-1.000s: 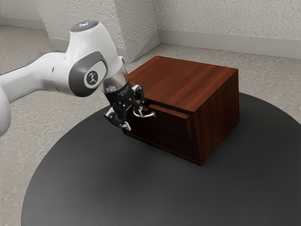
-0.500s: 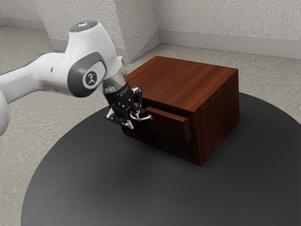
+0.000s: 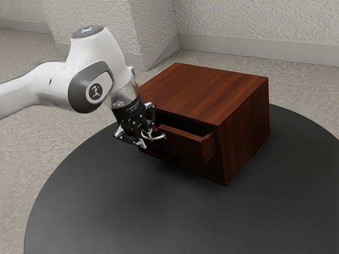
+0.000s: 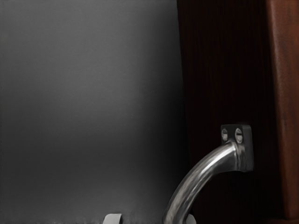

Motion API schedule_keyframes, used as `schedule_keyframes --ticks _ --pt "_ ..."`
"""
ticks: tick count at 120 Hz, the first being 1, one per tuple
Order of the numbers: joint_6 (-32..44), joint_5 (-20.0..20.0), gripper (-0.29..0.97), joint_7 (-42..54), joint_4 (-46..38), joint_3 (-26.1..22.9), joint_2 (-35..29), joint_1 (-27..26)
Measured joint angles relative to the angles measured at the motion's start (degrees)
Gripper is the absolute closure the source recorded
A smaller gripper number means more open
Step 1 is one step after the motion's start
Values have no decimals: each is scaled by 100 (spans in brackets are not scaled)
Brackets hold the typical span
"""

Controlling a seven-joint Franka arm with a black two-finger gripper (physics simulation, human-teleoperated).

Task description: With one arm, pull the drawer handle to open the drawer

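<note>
Black jaws hook the metal handle [image 3: 154,136] of a partly open drawer [image 3: 183,145] in a wooden cabinet [image 3: 212,92] on a round table [image 3: 159,211].

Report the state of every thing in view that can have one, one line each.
Dark reddish-brown wooden drawer: partly open, its front standing out from the cabinet.
Curved silver metal handle: bolted to the drawer front, with the gripper at it.
Black two-finger gripper: at the handle; its grip cannot be read.
Dark reddish-brown wooden cabinet: upright on the round black table.
</note>
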Motion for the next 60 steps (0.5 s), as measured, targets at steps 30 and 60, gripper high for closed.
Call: schedule_keyframes --ticks 30,60 --pt "0 2 62 -43 -256 0 -192 13" --pt "0 2 62 -79 -594 0 -473 32"
